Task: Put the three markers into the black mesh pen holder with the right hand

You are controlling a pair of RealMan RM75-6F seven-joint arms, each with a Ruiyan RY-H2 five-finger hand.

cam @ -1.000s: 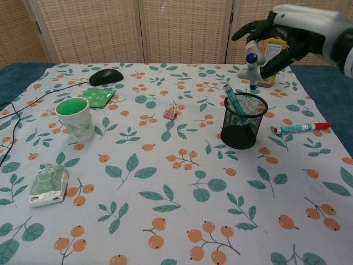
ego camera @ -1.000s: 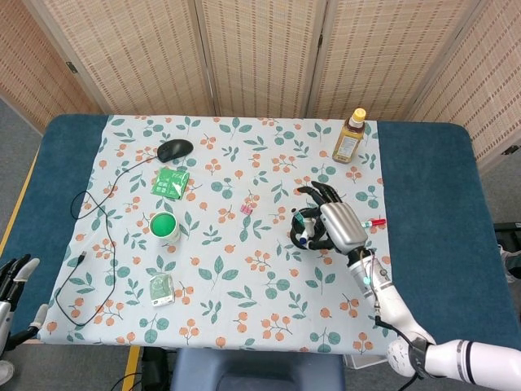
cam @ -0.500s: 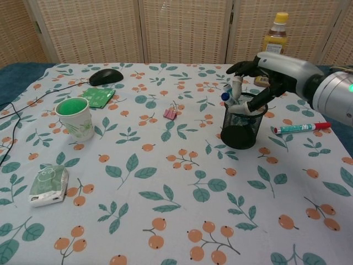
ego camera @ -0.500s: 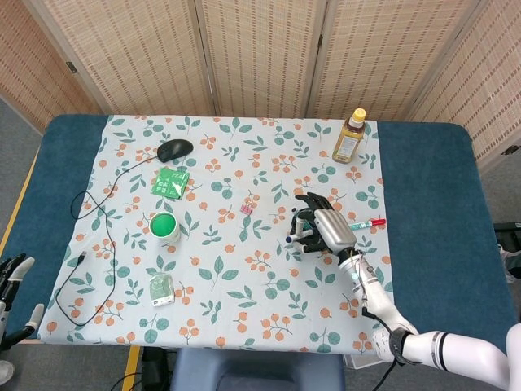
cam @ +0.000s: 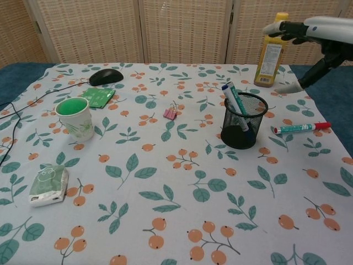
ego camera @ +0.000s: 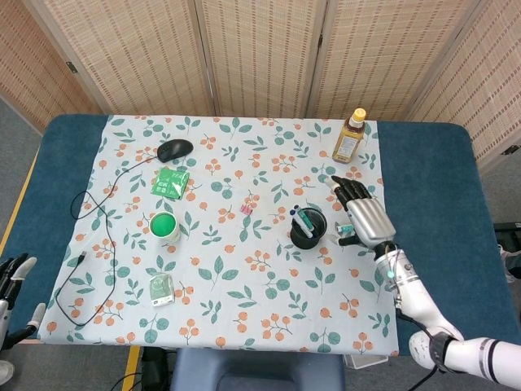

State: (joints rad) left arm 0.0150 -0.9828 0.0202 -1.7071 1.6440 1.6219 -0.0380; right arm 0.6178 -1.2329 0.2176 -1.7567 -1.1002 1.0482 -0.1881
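The black mesh pen holder (cam: 244, 122) stands upright on the floral cloth, right of centre. Two markers lean in it, a green one (cam: 237, 100) and a blue-capped one (cam: 228, 95); the head view shows them as markers (ego camera: 304, 218) inside the holder (ego camera: 309, 230). A red-capped marker (cam: 301, 128) lies flat on the cloth to the holder's right. My right hand (cam: 306, 34) hovers above and right of the holder, fingers spread, holding nothing. In the head view this hand (ego camera: 363, 213) covers most of the red marker. My left hand (ego camera: 13, 281) hangs off the table's near left corner, fingers apart.
A tea bottle (cam: 271, 49) stands behind the holder. A pink binder clip (cam: 170, 114) lies mid-table. On the left are a green-filled paper cup (cam: 74, 117), a green packet (ego camera: 171, 182), a black mouse (ego camera: 175, 149) with its cable (ego camera: 85, 252), and a wrapped packet (ego camera: 161, 289).
My right hand let go of the blue-capped marker into the holder, then moved right, opening above the red marker. The holder now has two markers in it.
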